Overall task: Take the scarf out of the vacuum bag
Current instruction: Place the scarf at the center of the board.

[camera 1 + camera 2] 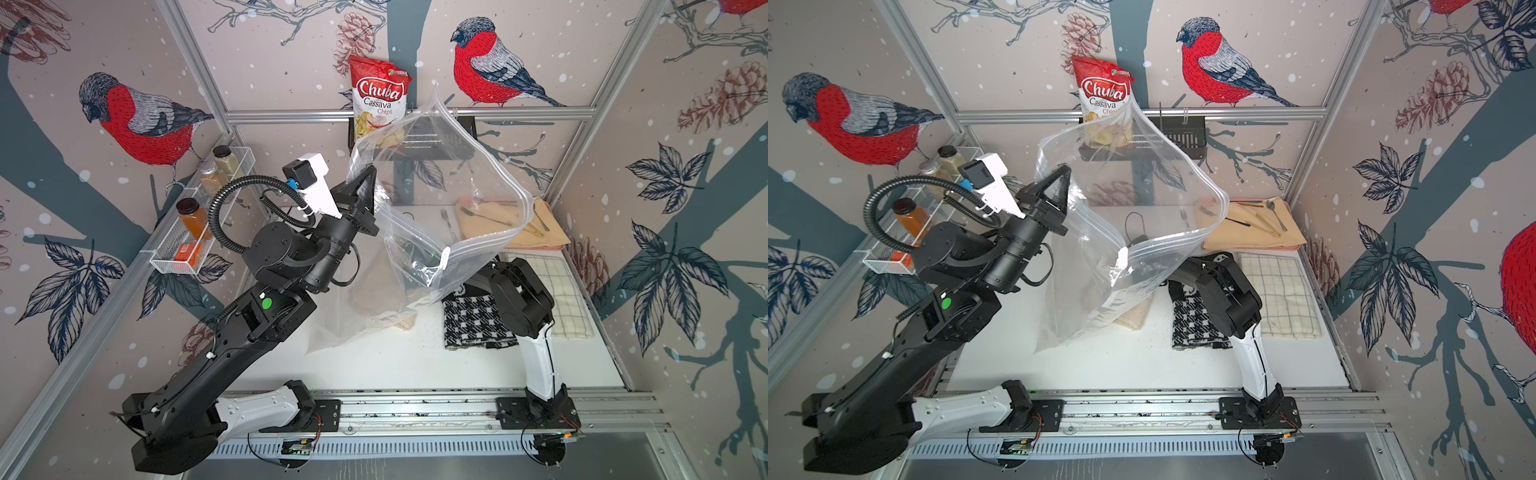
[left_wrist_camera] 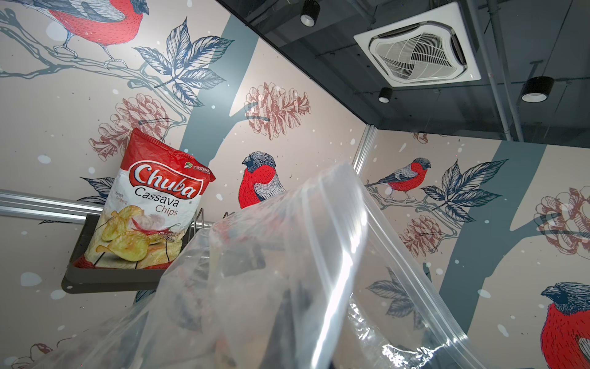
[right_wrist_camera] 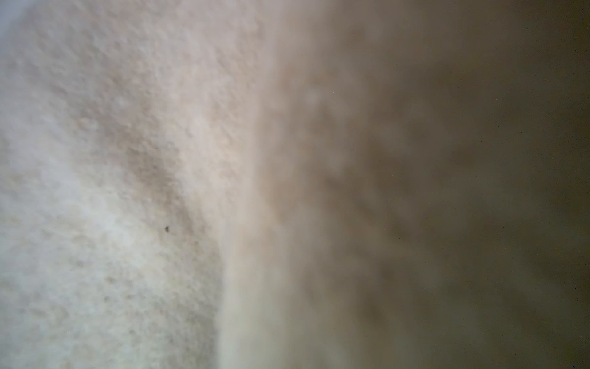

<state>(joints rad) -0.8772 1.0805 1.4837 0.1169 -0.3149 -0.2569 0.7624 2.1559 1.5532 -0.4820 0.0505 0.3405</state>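
Note:
The vacuum bag (image 1: 436, 174) (image 1: 1121, 187) is a big clear crinkly bag that hangs lifted off the table, its zip mouth facing right. My left gripper (image 1: 365, 174) (image 1: 1065, 172) is shut on the bag's upper left edge and holds it up. In the left wrist view the plastic (image 2: 287, 271) veils the jaws. The scarf (image 1: 406, 323) (image 1: 1136, 318) is beige knit lying in the bag's low end on the table. My right arm (image 1: 519, 291) reaches through the mouth. Its gripper is hidden inside, and blurred beige scarf fabric (image 3: 159, 159) fills the right wrist view.
A black-and-white houndstooth cloth (image 1: 473, 328) lies under the right arm, with a checked towel (image 1: 569, 299) beside it. A beige napkin with cutlery (image 1: 519, 224) sits at the back right. A chips bag (image 1: 378, 95) stands in a black wall basket. A wire spice rack (image 1: 199, 216) lines the left wall.

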